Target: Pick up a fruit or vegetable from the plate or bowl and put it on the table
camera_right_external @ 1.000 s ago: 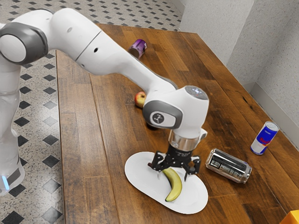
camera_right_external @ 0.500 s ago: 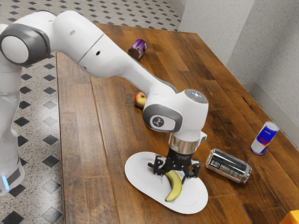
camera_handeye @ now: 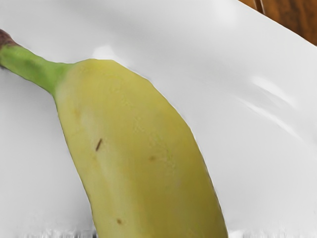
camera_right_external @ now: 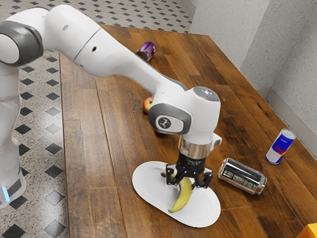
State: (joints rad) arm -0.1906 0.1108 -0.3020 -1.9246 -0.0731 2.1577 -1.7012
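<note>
In the exterior view my gripper (camera_right_external: 189, 183) is low over the white oval plate (camera_right_external: 147, 185), pointing down at the upper part of a yellow banana (camera_right_external: 182, 197). The banana's lower end reaches out below the hand toward the plate's near edge, and its dark stalk tip shows at the hand's left side. From the exterior view I cannot tell whether the banana is held or touches the plate. The wrist view has the banana (camera_handeye: 133, 148) large and close under the hand, green stalk included, with the plate (camera_handeye: 257, 119) behind it.
Right of the plate in the exterior view lies a silver-and-black can (camera_right_external: 242, 176), with an upright blue can (camera_right_external: 280, 147) beyond. An apple (camera_right_external: 147, 105) is partly behind the arm. A purple can (camera_right_external: 146, 51) lies farther back; an orange object (camera_right_external: 309, 232) is at the lower right corner.
My hand came down a little, then rose slightly. Since half a second ago the banana has turned, its lower end swinging to the exterior view's left and its stalk tip shifting slightly right.
</note>
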